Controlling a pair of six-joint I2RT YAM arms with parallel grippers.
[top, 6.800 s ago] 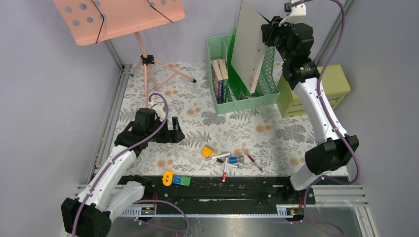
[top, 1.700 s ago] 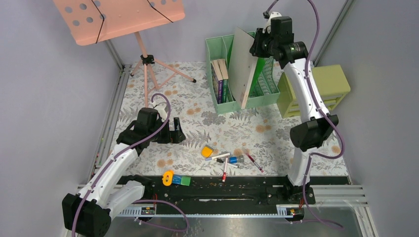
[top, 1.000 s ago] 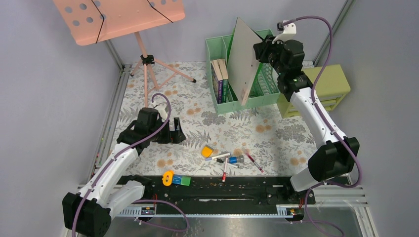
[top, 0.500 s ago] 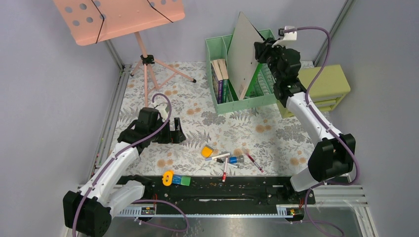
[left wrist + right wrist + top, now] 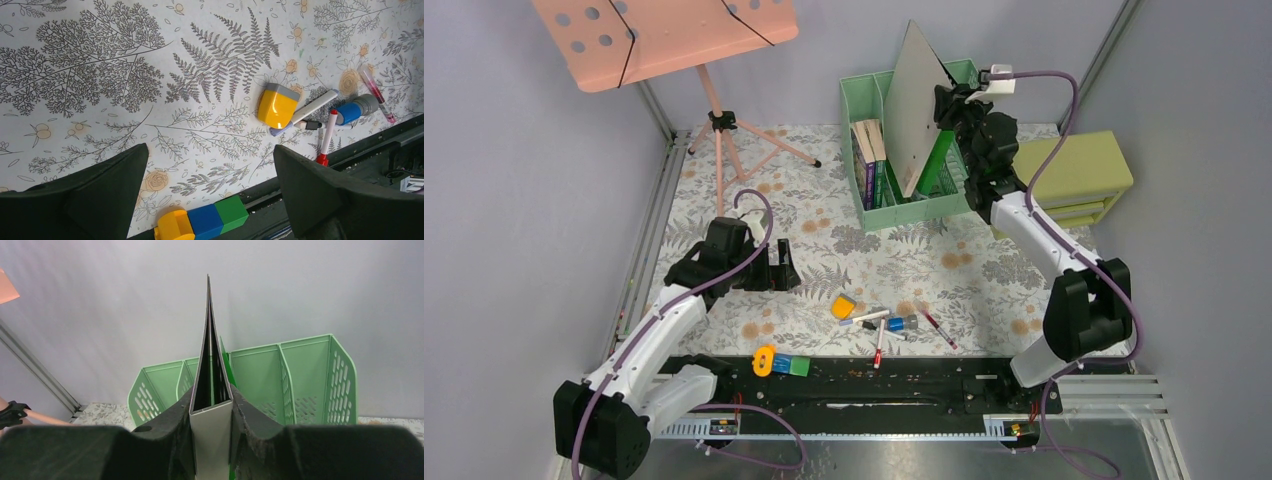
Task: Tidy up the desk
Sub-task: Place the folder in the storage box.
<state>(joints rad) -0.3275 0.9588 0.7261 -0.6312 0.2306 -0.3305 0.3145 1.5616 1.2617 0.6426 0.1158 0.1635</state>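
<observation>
right gripper (image 5: 212, 410) is clamping a folder (image 5: 919, 110) partly in the rack (image 5: 944, 208); left gripper (image 5: 210, 150) is hanging wide open, empty; pens (image 5: 879, 325) and blocks (image 5: 782, 362) are littering the desk (image 5: 824, 200).

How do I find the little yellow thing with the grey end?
On the flowery desk, near its front edge, some pens lie scattered. At their left sits the yellow thing: chunky, with one grey end, while the pens are long and thin.

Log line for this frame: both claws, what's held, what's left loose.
left claw open, empty, over desk | right claw shut on folder | folder lower end in rack | markers loose on desk
</observation>
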